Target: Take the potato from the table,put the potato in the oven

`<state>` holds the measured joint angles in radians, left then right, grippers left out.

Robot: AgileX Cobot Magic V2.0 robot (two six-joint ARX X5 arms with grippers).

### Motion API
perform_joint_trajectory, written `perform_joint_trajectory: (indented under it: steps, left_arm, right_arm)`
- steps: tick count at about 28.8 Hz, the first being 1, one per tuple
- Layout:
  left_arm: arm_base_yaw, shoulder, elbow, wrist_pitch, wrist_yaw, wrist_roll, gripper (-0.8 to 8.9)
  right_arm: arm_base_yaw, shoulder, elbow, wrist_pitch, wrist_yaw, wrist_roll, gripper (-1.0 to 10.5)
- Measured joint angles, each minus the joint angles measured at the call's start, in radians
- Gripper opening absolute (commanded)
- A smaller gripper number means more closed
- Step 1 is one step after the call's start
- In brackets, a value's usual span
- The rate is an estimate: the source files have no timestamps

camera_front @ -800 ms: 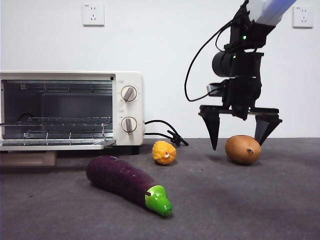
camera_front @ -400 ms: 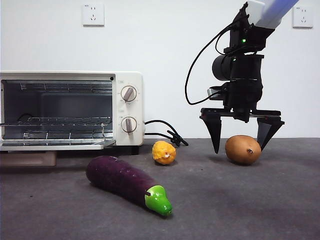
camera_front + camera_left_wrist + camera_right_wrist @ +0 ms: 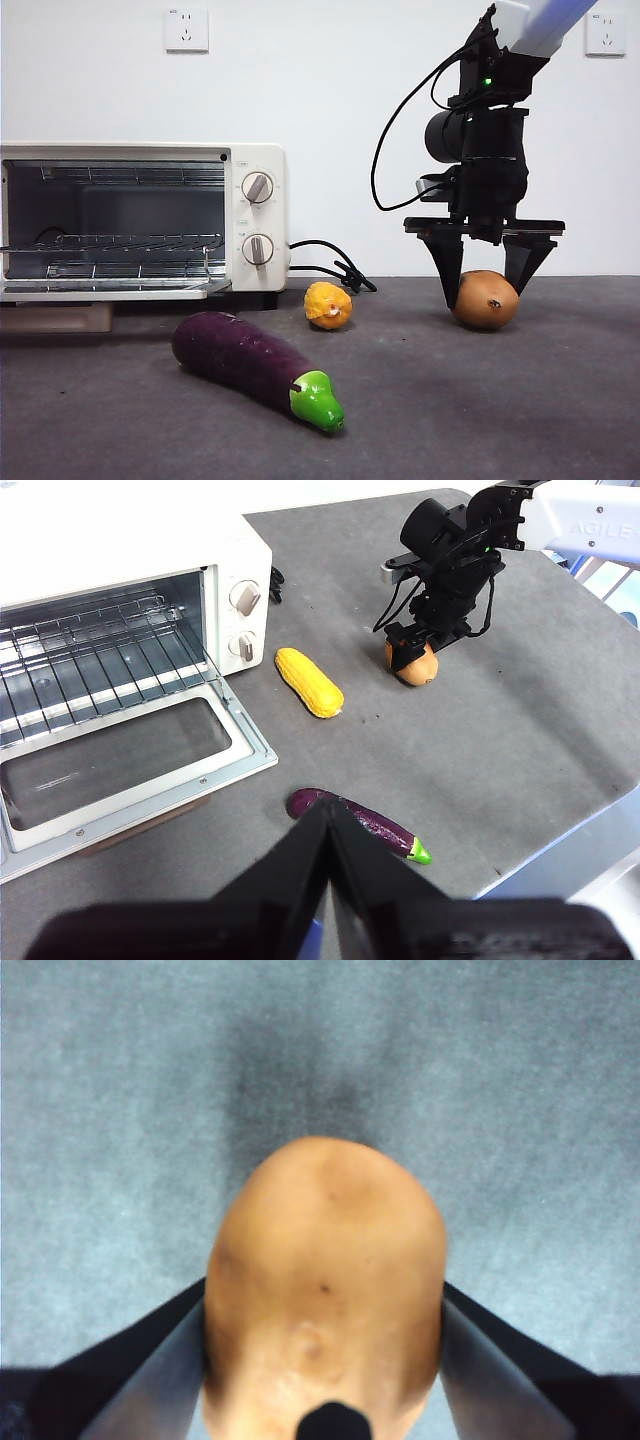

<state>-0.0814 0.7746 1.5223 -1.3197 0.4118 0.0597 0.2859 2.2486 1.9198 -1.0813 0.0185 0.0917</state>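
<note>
Brown-orange target: potato (image 3: 486,299) sits on the table (image 3: 520,400), right side of the scene, well apart from the oven (image 3: 140,222) on the left.
Right gripper (image 3: 485,291): down over the potato, jaws closed against its two flanks. Right wrist view shows both jaws touching the skin (image 3: 325,1290). Call it gripping the potato.
Lift status: potato looks to be resting on the table, shadow right under it. Judgement: grasp step, lift not yet begun.
Left gripper (image 3: 328,825): waiting high at the near side, jaws pressed together, holding nothing.
Oven state: door (image 3: 130,765) is down and flat, wire rack (image 3: 115,243) exposed, cavity open to you.
Clutter: yellow bumpy fruit (image 3: 328,305) between potato and oven; purple eggplant (image 3: 255,367) nearer the front camera, left of centre. Black cord (image 3: 325,265) trails from the oven's right side.
Next move: lift straight up first, high enough to clear the fruit and the cord, then carry left to the oven mouth and set it on the rack.
Risk: potato is smooth and rounded, so it may roll or slip in the jaws if you swing fast. Watch the dropped door edge on approach.
</note>
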Motion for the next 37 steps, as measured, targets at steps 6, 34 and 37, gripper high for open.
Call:
perform_joint_trajectory:
  steps: [6, 34, 37]
  left_arm:
    - [0.000, 0.000, 0.000, 0.000, 0.000, 0.000, -0.05]
    - [0.000, 0.000, 0.000, 0.000, 0.000, 0.024, -0.05]
    - [0.000, 0.000, 0.000, 0.000, 0.000, 0.027, -0.05]
  right_arm:
    - [0.000, 0.003, 0.061, -0.138, -0.008, 0.002, 0.3]
    - [0.531, -0.045, 0.443, 0.154, -0.282, 0.113, 0.3]
    - [0.597, -0.045, 0.443, 0.278, -0.167, 0.105, 0.3]
